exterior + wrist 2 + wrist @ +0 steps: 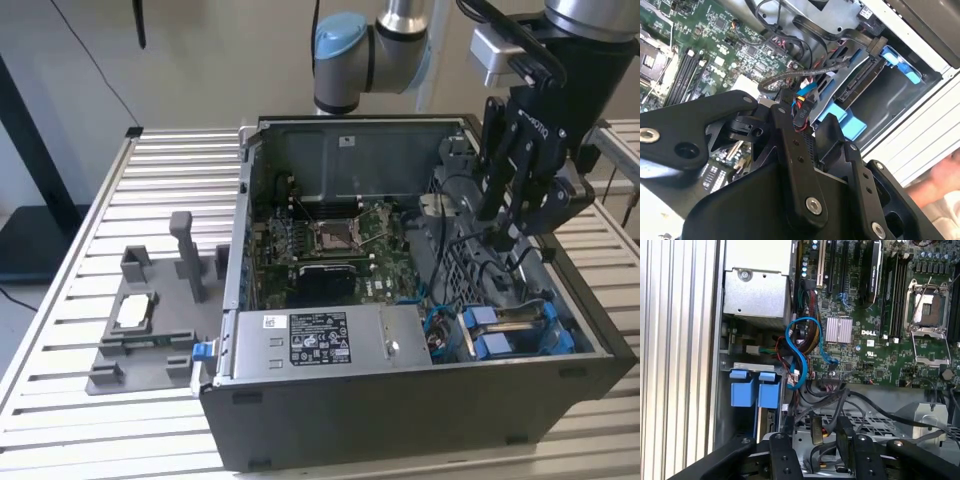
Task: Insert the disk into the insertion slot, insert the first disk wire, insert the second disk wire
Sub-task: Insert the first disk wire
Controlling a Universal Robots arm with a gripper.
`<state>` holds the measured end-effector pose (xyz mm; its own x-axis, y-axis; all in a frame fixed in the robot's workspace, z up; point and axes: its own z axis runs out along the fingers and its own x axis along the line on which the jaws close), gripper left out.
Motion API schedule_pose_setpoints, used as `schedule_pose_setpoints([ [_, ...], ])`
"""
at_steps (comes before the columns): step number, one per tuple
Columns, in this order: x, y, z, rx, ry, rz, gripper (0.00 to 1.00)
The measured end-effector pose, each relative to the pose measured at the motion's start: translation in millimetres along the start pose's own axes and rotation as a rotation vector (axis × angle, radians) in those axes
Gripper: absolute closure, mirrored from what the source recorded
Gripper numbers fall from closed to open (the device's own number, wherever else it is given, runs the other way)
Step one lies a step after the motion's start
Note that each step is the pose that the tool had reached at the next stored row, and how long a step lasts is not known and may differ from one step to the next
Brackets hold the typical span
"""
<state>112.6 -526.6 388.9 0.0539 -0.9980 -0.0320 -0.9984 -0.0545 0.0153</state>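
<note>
The gripper (pixel 508 238) hung inside the open computer case (pixel 400 410), at about three o'clock from the motherboard (pixel 335 240) in the exterior view. In both wrist views its jaws stood open on either side of a black wire plug (pixel 802 107) trailing red, yellow and black leads. The plug stood upright between the jaws in the first wrist view (pixel 817 427), just over the grey perforated drive cage (pixel 865 422).

The disk (pixel 520 320) lay seated in the insertion slot (pixel 548 318), at four o'clock from the motherboard, its blue carrier tabs (pixel 742 392) facing the case's open side. In the second wrist view the disk (pixel 857 87) sat just beyond the plug, apart from it. A second black connector (pixel 875 46) on a flat black cable lay at the disk's end, though whether it was seated could not be told.

The grey power supply box (pixel 320 340) sat at six o'clock from the motherboard. On the slatted table (pixel 100 200), at nine o'clock from the case, stood a grey fixture (pixel 140 330).
</note>
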Motion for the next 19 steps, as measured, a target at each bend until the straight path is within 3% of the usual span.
schedule_pose_setpoints([
  [6,0.0,0.0,0.0,0.0000,0.0012,0.000,0.56],
  [11,0.0,0.0,0.0,-0.0001,0.0022,0.000,0.80],
  [19,0.0,0.0,-0.1,-0.0002,0.0052,0.000,0.81],
])
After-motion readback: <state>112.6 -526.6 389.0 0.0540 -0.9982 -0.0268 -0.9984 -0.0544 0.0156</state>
